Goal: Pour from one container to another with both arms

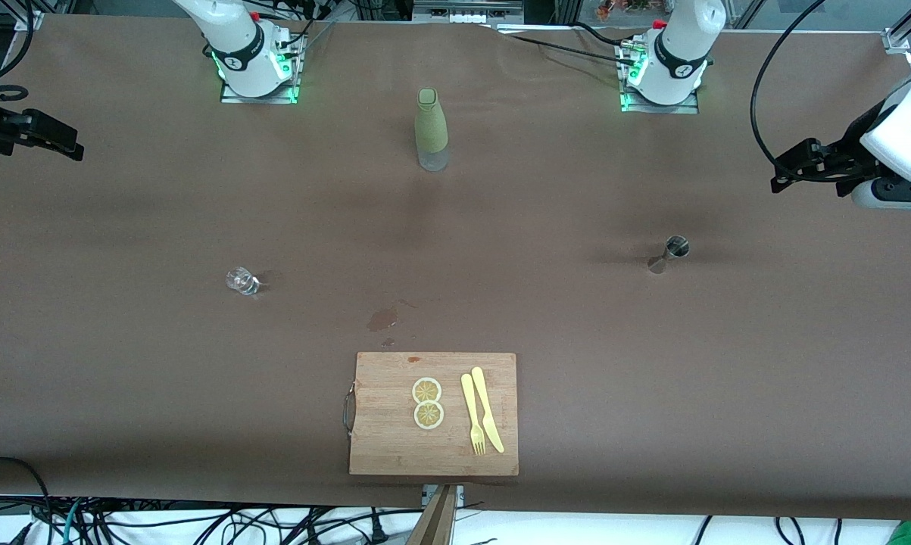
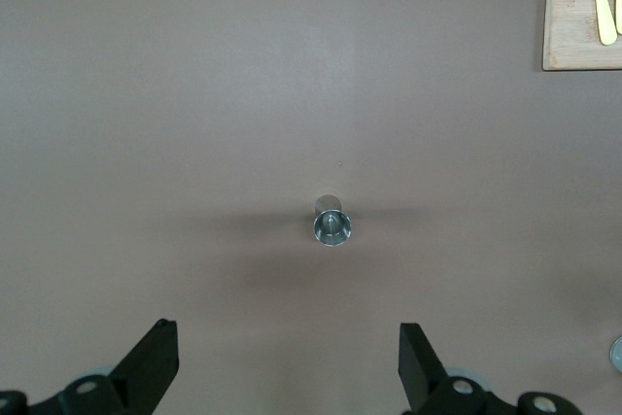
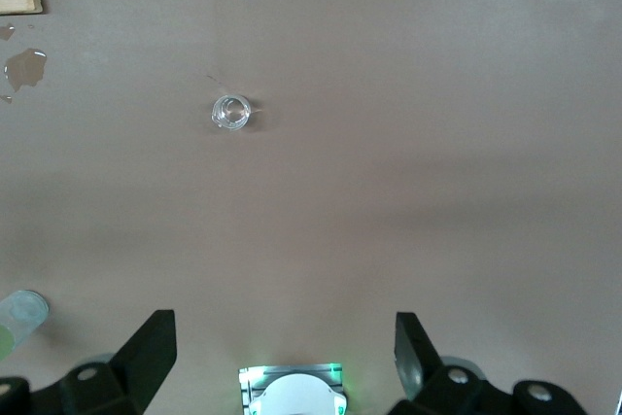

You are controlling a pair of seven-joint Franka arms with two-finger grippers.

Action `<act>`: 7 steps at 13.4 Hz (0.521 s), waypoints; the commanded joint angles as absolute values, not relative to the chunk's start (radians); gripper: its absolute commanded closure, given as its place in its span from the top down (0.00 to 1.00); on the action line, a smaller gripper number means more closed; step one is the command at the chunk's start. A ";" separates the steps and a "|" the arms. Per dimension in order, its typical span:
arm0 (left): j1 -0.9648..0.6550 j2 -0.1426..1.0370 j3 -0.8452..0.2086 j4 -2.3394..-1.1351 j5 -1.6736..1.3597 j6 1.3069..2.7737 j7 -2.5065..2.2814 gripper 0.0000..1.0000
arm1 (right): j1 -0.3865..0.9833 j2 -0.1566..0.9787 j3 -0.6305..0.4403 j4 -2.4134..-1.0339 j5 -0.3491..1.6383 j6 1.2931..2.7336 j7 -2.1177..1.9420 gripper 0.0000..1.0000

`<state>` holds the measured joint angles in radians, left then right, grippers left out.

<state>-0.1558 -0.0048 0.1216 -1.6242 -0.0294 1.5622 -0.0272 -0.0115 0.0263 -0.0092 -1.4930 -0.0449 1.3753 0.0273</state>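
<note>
Steel jigger point(image 1: 671, 253), tiny, shiny and hourglass-shaped, standing mouth-up on bare tabletop at about two o'clock from the cutting board, toward the left arm's end.

Wide brown-covered table point(image 1: 122, 378) beneath everything. Left gripper point(image 1: 779, 175) hanging over that end of the table, fingers spread wide and holding nothing, jigger point(image 2: 331, 221) centred in its wrist view. Right gripper point(image 1: 73, 147) over the right arm's end, likewise wide apart and unladen.

Bamboo cutting board point(image 1: 394, 446) at six o'clock, carrying two lemon slices point(image 1: 428, 402), a yellow plastic fork point(image 1: 472, 416) and knife point(image 1: 488, 412). Tall olive-green sleeved bottle point(image 1: 431, 129) at twelve. Small wet patch point(image 1: 382, 318) just above the board.

Tiny clear faceted glass cup point(image 1: 241, 280) at ten o'clock from the board, upright, untouched.

Likely light, rigid and slippery, that jigger: best pinched across the narrow waist, kept level. Cup point(image 3: 231, 112) fragile, easily tipped; gentle squeeze around its wall.
</note>
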 commanded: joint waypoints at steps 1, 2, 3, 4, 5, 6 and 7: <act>-0.141 -0.015 0.120 -1.634 -0.050 1.565 -0.005 1.00 | -0.014 0.025 -0.009 -1.488 -0.058 1.381 0.018 1.00; -0.130 -0.015 0.120 -1.634 -0.066 1.565 -0.003 1.00 | -0.014 0.025 -0.009 -1.488 -0.058 1.381 0.018 1.00; -0.130 -0.015 0.120 -1.634 -0.066 1.565 -0.003 1.00 | -0.014 0.025 -0.009 -1.488 -0.058 1.381 0.018 1.00; -0.130 -0.015 0.120 -1.634 -0.063 1.565 -0.003 1.00 | -0.015 0.025 -0.012 -1.488 -0.058 1.381 0.018 1.00; -0.130 -0.015 0.120 -1.634 -0.061 1.565 -0.003 1.00 | -0.015 0.025 -0.012 -1.488 -0.058 1.381 0.018 1.00; -0.130 -0.014 0.120 -1.634 -0.060 1.566 -0.003 1.00 | -0.015 0.025 -0.012 -1.488 -0.058 1.381 0.018 1.00; -0.130 -0.014 0.120 -1.634 -0.058 1.566 -0.002 1.00 | -0.014 0.025 -0.011 -1.488 -0.058 1.381 0.018 1.00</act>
